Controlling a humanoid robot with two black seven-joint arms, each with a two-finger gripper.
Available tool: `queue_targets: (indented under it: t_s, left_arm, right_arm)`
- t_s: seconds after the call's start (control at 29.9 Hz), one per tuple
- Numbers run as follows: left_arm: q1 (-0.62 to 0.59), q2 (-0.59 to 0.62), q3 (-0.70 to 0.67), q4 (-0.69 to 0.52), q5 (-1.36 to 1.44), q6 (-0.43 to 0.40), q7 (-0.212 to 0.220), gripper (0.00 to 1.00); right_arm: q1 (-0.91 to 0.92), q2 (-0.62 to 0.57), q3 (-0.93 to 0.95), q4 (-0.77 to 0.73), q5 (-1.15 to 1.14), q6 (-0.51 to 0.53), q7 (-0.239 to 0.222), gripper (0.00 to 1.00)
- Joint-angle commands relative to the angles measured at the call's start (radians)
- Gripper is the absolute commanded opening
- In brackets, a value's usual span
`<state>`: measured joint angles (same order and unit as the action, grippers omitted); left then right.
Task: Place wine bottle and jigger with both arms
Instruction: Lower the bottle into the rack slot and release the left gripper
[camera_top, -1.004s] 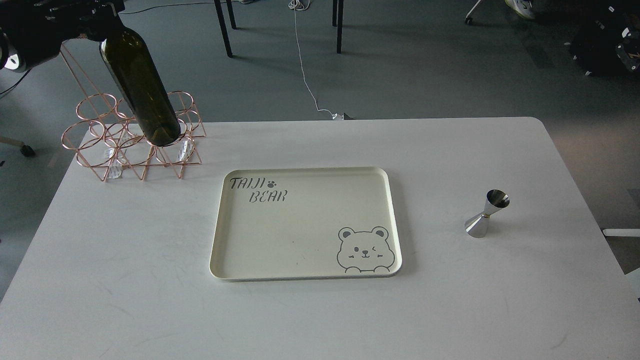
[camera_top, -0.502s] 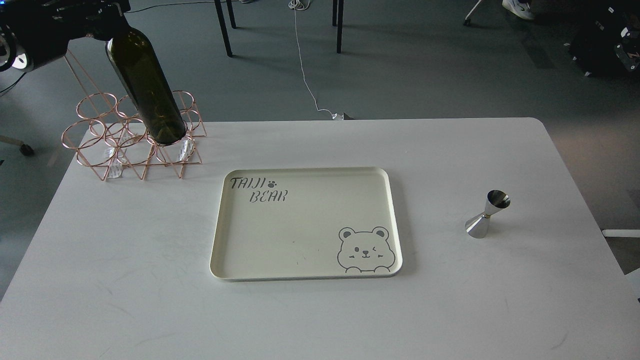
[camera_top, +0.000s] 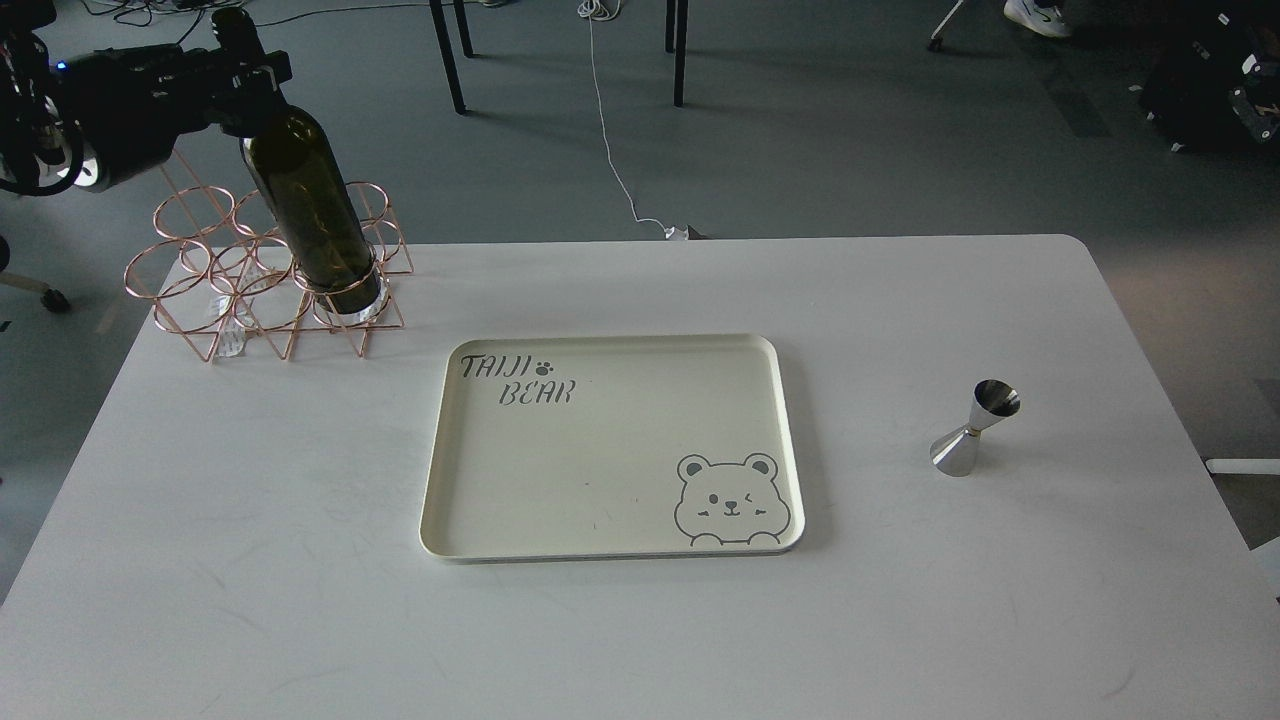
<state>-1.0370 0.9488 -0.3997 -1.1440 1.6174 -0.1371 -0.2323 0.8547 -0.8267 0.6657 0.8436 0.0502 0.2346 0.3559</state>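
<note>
The dark olive-green wine bottle (camera_top: 310, 205) stands with its base inside the front right ring of a rose-gold wire rack (camera_top: 215, 285) at the table's back left. My left gripper (camera_top: 243, 68) is shut on the bottle's neck, with the arm coming in from the upper left. The steel jigger (camera_top: 973, 428) stands upright on the white table at the right, apart from everything. My right arm and gripper are out of view.
A cream tray (camera_top: 610, 540) with "TAIJI BEAR" print and a bear drawing lies in the middle of the white table (camera_top: 250, 560). Chair legs and a white cable are on the floor behind the table.
My left gripper has lowered the bottle and moved it slightly right. Its base went from hanging tilted above the rack down into the front right ring, and the bottle is more upright.
</note>
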Motion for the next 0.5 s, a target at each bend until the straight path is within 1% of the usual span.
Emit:
queue_targets:
  t_s: [0.0,0.3,0.4,0.47]
  left_arm:
    - [0.002,-0.019,0.005,0.026,-0.001,0.004,-0.004,0.21]
    - [0.015,-0.053,0.005,0.072,-0.001,0.004,-0.005,0.25]
    - [0.017,-0.056,0.007,0.084,-0.002,0.004,-0.007,0.3]
    - [0.018,-0.056,0.007,0.086,-0.01,0.004,-0.018,0.32]
  right_arm:
    - [0.0,0.0,0.0,0.0,0.0,0.0,0.0,1.0]
    - [-0.002,0.0,-0.002,0.0,0.0,0.0,0.0,1.0]
    - [0.0,0.0,-0.002,0.0,-0.003,0.0,0.0,1.0]
    - [0.0,0.001,-0.002,0.0,-0.003,0.0,0.0,1.0]
